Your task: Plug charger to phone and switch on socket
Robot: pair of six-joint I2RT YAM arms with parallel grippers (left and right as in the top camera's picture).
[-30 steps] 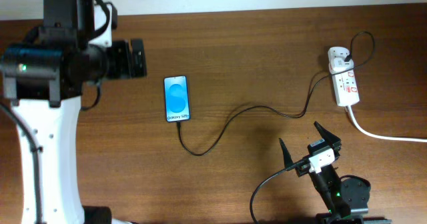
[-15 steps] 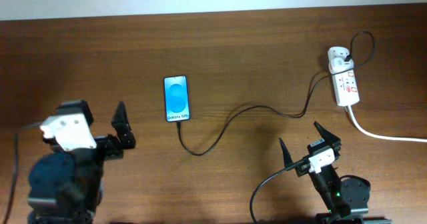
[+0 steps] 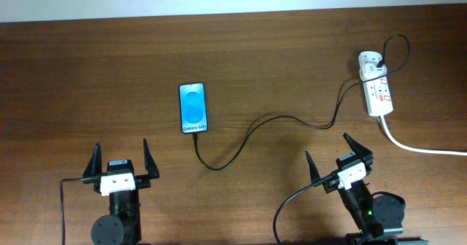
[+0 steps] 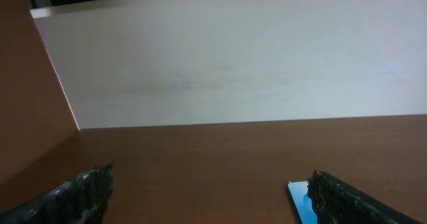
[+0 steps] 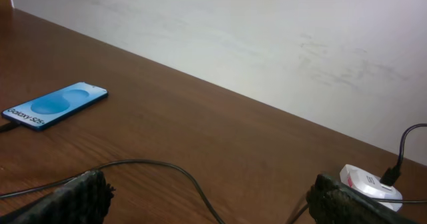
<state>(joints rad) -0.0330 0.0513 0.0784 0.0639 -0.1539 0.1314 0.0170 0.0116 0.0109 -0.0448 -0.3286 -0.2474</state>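
Note:
The phone (image 3: 193,108) lies flat on the brown table, blue screen up; it also shows in the right wrist view (image 5: 55,106) and, as a corner, in the left wrist view (image 4: 300,197). The charger cable (image 3: 255,125) runs from just below the phone's near end, where its tip lies (image 3: 197,138), in a loop to the white socket strip (image 3: 376,88) at the far right. Whether the tip is inside the phone I cannot tell. My left gripper (image 3: 121,161) is open and empty, near the front edge, left of the phone. My right gripper (image 3: 336,152) is open and empty, in front of the socket.
The socket's thick white cord (image 3: 423,148) runs off the right edge. A pale wall (image 4: 233,57) stands behind the table's far edge. The cable crosses the table between my two grippers (image 5: 167,167).
The left arm has swung down from the upper left to well above the table at the front left, gripper open. The right arm, phone and cable have not moved.

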